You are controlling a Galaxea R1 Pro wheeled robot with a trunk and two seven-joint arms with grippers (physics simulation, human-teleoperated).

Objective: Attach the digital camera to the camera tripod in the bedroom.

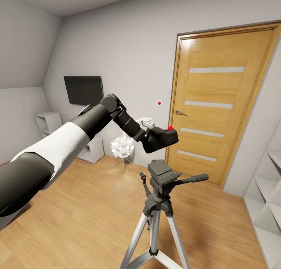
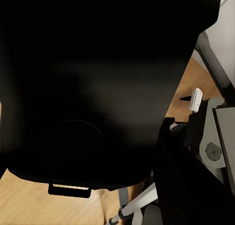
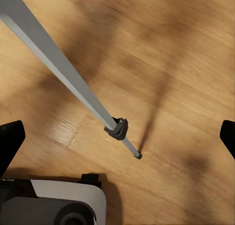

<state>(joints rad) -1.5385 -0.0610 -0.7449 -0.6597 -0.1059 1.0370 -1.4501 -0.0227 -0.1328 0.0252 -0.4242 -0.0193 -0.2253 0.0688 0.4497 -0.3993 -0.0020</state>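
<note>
The black digital camera, red dot on top, hangs in the air a little above the tripod's black pan head. My left gripper is shut on it from the left side. The camera tripod stands on the wood floor in front of me, its side handle pointing right. In the left wrist view the camera's dark body is very close, with the tripod head just beyond it. My right gripper is open, low over the floor beside a silver tripod leg.
An oak door with pale stripes is shut behind the tripod. White cube shelving lines the right wall. A wall screen, a low white shelf and a white lamp stand at the back left. My base sits near the tripod's foot.
</note>
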